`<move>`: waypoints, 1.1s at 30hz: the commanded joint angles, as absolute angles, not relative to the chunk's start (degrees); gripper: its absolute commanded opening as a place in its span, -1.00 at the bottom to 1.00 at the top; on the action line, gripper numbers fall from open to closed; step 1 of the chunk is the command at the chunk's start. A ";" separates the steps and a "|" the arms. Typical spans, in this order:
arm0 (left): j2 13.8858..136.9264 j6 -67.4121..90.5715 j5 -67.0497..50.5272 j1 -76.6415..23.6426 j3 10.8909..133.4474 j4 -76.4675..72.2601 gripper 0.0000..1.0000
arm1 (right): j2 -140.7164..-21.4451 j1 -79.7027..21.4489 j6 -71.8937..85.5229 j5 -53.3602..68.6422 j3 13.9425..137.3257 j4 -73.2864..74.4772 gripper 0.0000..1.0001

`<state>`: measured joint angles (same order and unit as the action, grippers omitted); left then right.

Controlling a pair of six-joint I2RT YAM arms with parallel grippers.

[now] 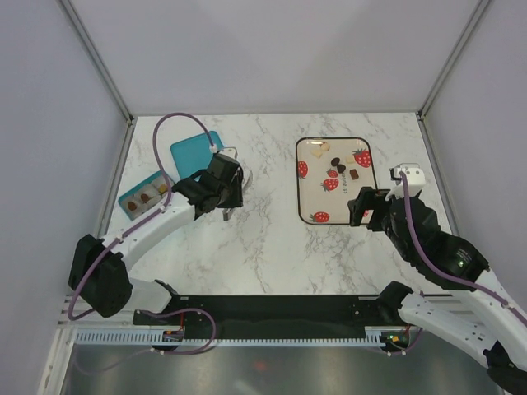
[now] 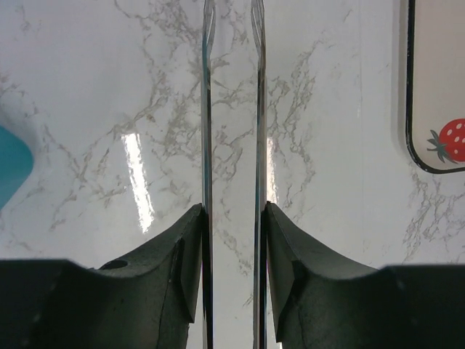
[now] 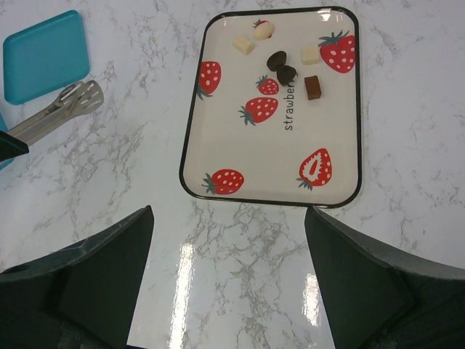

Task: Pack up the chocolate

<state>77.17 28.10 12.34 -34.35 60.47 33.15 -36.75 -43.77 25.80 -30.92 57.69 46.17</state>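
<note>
Left pincer grips tongs, blades pointing up-frame. Chocolate on tray lies off to their right. Right pincer gapes empty, nearer, just below tray.

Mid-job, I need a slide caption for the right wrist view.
Open jaws hover over the marble table before the strawberry-print tray of chocolate; tongs and teal lid at left.

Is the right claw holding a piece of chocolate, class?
No: the right claw stands wide open with nothing between its jaws, while the chocolate lies on the strawberry tray.
</note>
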 commanded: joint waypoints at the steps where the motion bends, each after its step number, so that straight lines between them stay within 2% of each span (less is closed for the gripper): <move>1: 79.79 30.59 13.54 -36.56 61.61 24.17 -0.10 | -38.14 -44.03 27.77 -33.21 61.60 46.76 0.86; 10: 92.70 33.48 14.41 -39.90 62.93 20.39 -0.09 | -43.94 -44.12 28.21 -32.79 66.27 47.46 0.85; 13: 96.48 34.28 15.03 -41.04 63.72 20.04 0.01 | -44.03 -44.12 29.09 -32.43 65.75 47.46 0.85; 25: 103.45 40.51 14.68 -43.07 65.21 20.04 0.30 | -42.71 -44.03 30.85 -32.34 64.07 48.08 0.85; 33: 104.68 41.84 13.45 -43.33 65.74 20.21 0.34 | -43.16 -44.12 31.55 -31.90 63.11 48.16 0.85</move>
